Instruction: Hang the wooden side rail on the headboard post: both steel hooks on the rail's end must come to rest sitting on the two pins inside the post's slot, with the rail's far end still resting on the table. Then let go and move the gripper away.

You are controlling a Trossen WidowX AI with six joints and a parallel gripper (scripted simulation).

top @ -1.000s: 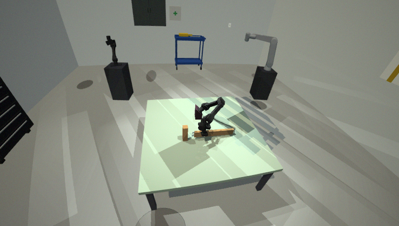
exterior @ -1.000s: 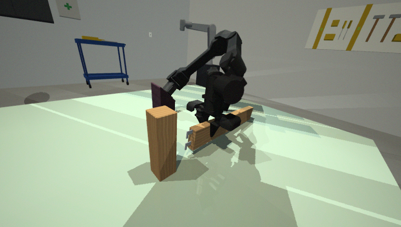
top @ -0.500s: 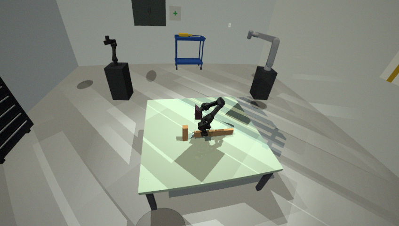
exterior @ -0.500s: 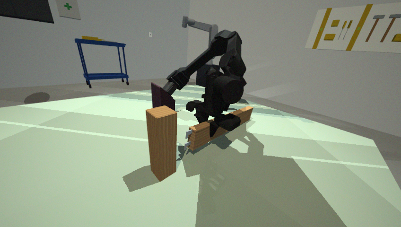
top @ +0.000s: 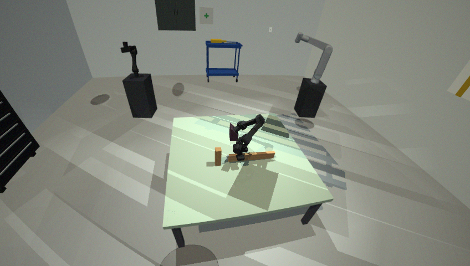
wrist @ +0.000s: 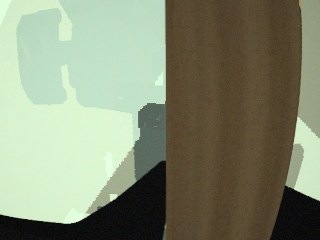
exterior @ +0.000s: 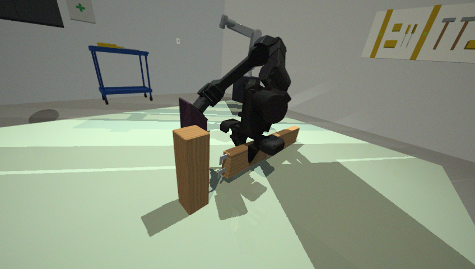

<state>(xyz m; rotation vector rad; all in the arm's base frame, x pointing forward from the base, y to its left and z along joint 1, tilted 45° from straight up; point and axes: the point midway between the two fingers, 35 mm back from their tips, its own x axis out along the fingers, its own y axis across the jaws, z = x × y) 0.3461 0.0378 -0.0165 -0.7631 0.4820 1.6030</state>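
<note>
The wooden side rail (top: 264,155) (exterior: 234,163) (wrist: 230,120) stands on its narrow edge. My gripper (top: 240,157) (exterior: 246,150) is shut on it near its hook end, one finger on each side. Two steel hooks, upper (exterior: 222,158) and lower (exterior: 221,172), stick out of that end toward the post. The upright wooden headboard post (top: 218,157) (exterior: 192,170) stands a short gap away, not touching the hooks. The hook end looks slightly raised; whether the far end touches the table is unclear. The post's slot and pins are hidden on its far side.
The pale green table (top: 191,197) carries everything. A dark maroon plate (top: 233,132) (exterior: 191,115) at the other end of my arm stands behind the post. The arm arches above the rail. A blue cart (top: 222,72) and two other arms on pedestals are well beyond the table.
</note>
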